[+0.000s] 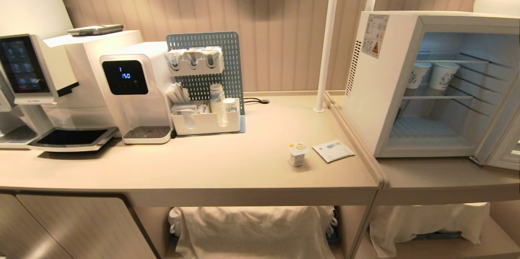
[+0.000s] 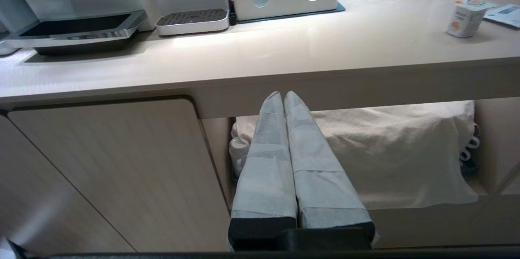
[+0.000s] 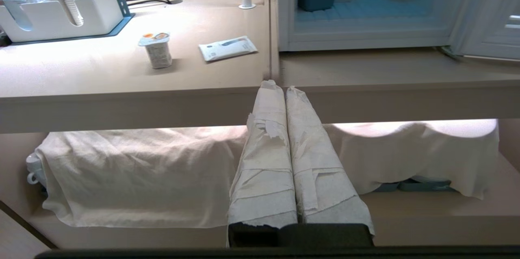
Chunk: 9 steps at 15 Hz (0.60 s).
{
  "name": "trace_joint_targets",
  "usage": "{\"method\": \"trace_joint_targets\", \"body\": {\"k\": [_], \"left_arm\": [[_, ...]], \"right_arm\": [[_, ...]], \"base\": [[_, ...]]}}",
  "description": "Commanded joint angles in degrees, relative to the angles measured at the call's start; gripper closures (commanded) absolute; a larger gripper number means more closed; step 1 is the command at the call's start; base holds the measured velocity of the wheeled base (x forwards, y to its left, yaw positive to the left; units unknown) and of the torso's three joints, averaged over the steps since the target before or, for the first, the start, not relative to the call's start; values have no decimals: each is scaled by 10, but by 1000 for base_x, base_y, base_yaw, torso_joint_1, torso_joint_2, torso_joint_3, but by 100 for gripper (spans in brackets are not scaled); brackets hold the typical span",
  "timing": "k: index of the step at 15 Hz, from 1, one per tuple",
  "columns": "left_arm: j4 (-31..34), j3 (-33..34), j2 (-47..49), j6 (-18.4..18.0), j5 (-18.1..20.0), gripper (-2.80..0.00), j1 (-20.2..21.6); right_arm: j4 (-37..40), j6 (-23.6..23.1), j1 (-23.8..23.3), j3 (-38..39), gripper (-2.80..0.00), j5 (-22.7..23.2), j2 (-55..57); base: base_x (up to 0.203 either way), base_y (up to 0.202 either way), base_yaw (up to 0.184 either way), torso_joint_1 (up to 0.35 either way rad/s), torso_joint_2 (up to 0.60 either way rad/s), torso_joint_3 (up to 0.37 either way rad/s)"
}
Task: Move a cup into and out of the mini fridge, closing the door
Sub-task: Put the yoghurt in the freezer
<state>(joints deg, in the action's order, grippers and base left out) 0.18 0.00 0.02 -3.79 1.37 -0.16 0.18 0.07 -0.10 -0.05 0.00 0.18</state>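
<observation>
Yogurt cup waits on the counter, mini fridge open

The cup [image 1: 297, 153] stands beside a flat packet [image 1: 333, 150], left of the mini fridge [image 1: 410, 88]; left gripper [image 2: 283, 95] and right gripper [image 3: 277, 87] hang pressed closed, empty, below the counter edge.

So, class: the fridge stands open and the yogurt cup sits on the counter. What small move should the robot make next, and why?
Probably raise the right gripper toward the cup and open its fingers. Both grippers, the left gripper too, hang shut below the counter edge. The cup stands upright beside a flat packet, near the mini fridge, whose door is swung open.
</observation>
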Motion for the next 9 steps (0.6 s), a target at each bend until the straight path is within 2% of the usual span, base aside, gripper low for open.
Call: {"method": "trace_joint_targets", "body": {"k": [1, 9], "left_arm": [[0, 0, 0, 0, 0, 0, 0], [0, 0, 0, 0, 0, 0, 0]], "right_arm": [[0, 0, 0, 0, 0, 0, 1], [0, 0, 0, 0, 0, 0, 1]], "base": [[0, 194, 1, 6, 2, 2], [0, 193, 0, 3, 2, 4]]}}
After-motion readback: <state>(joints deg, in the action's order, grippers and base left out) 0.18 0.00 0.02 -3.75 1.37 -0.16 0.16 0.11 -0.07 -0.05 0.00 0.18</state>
